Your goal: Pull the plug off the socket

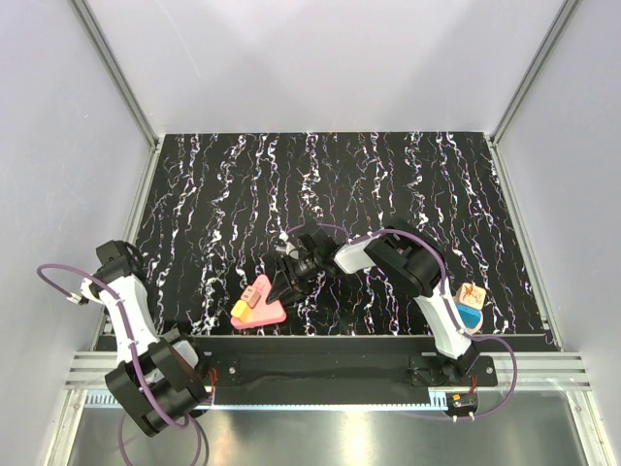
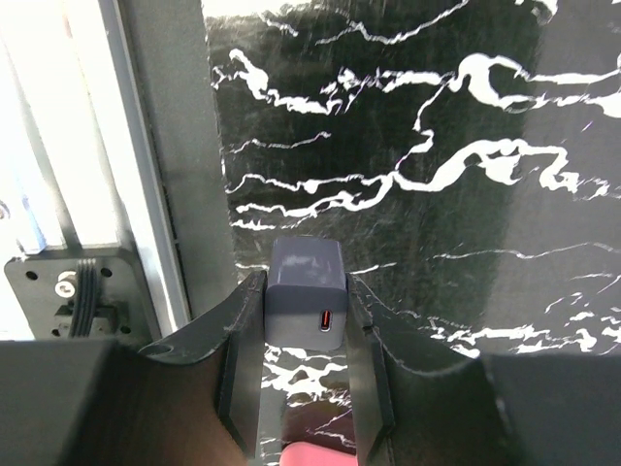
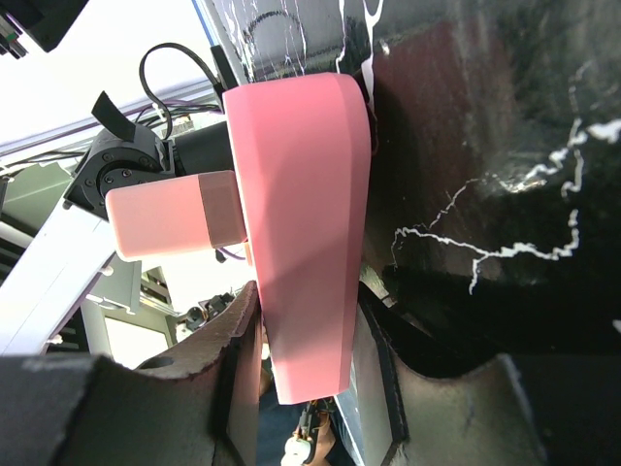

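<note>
My left claw (image 2: pixel 305 291) is clamped on the plug (image 2: pixel 307 277), a grey block with a small port on the face toward my camera. One finger presses each of its sides. The plug is apart from the socket (image 3: pixel 296 184), which my right claw (image 3: pixel 307 325) grips. That claw is closed on the pink body's narrow end, with a finger tight against either flank.

From above, my left arm (image 1: pixel 121 311) is well to the left of the socket, out by the left rim of the counter (image 1: pixel 388 184). The plug itself is too small to pick out in that view, so I can only place it somewhere along that arm.

A pale pink block (image 3: pixel 170 214) juts from the socket's side, touching it. A yellow block (image 1: pixel 240 309) sits against the socket's left end. Well to the right of the socket, beside my right arm, stands a blue and tan toy (image 1: pixel 471 303).

In my left wrist view an aluminium rail (image 2: pixel 146 194) runs past to the left of the plug. A pink sliver (image 2: pixel 303 452) shows low between my fingers, and it may be the socket, though I cannot tell.
</note>
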